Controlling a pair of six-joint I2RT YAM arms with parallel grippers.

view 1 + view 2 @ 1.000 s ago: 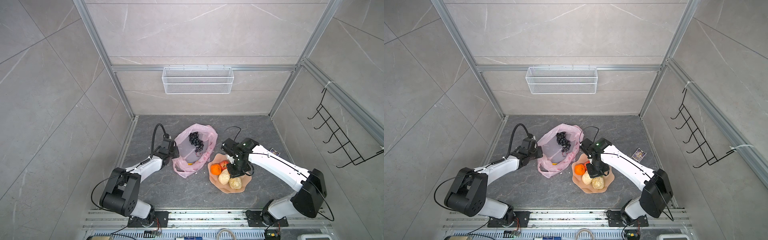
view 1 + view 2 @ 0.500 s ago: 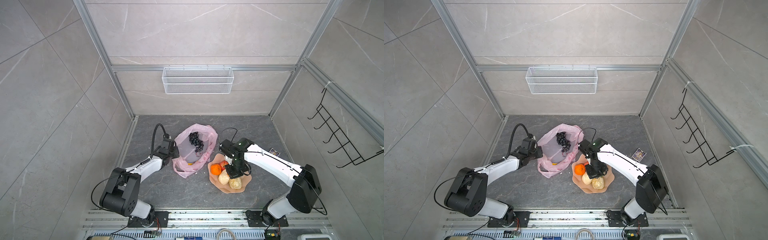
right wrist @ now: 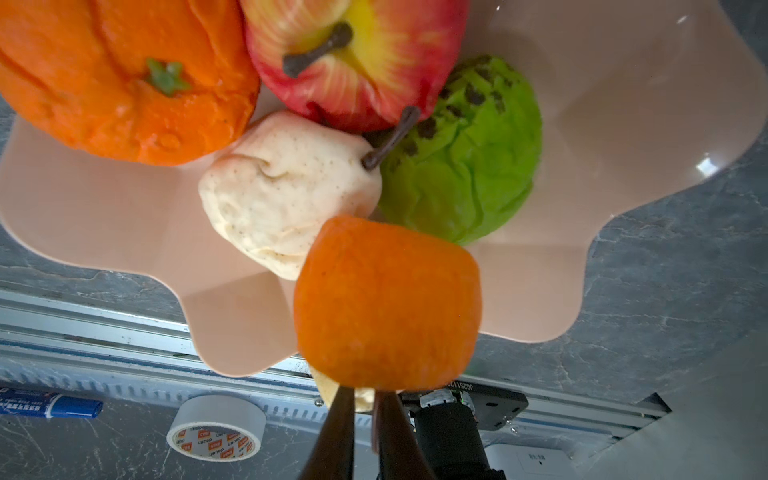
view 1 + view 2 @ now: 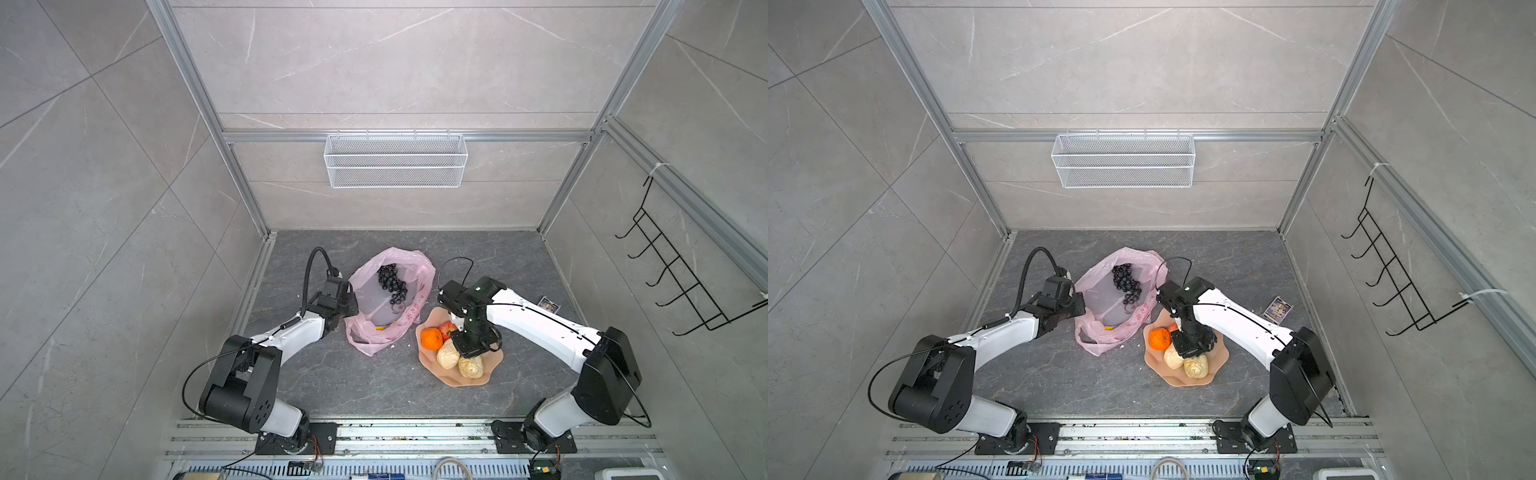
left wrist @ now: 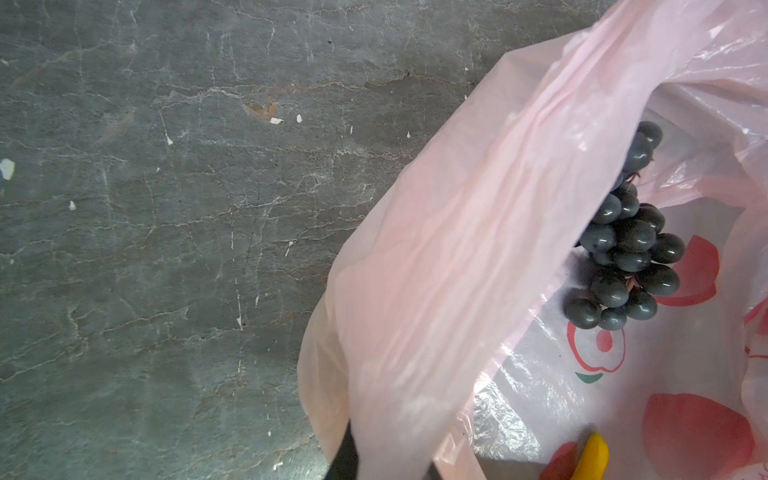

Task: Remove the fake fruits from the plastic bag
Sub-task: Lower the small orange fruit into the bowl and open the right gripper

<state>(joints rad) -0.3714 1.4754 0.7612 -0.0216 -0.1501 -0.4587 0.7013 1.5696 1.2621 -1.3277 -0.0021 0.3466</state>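
Observation:
The pink plastic bag (image 4: 417,266) lies open on the floor with the dark grape bunch (image 4: 391,282) (image 5: 627,245) and a yellow banana (image 5: 595,456) inside. My left gripper (image 4: 349,300) (image 5: 384,469) is shut on the bag's rim. My right gripper (image 4: 469,347) (image 3: 365,388) hangs over the peach dish (image 4: 492,362). An orange (image 3: 386,303) sits at its fingertips and hides them. The fingers stand a narrow gap apart. In the dish lie another orange (image 3: 124,83), a red apple (image 3: 357,54), a green fruit (image 3: 469,158) and two beige lumps (image 4: 448,357).
A white wire basket (image 4: 395,160) hangs on the back wall and a black hook rack (image 4: 681,274) on the right wall. A small card (image 4: 549,304) lies on the floor at the right. A tape roll (image 3: 216,428) and a blue marker (image 3: 50,405) lie by the front rail.
My right gripper has shifted slightly over the dish with the orange, and its fingers have parted a little. The left arm and the bag have not moved.

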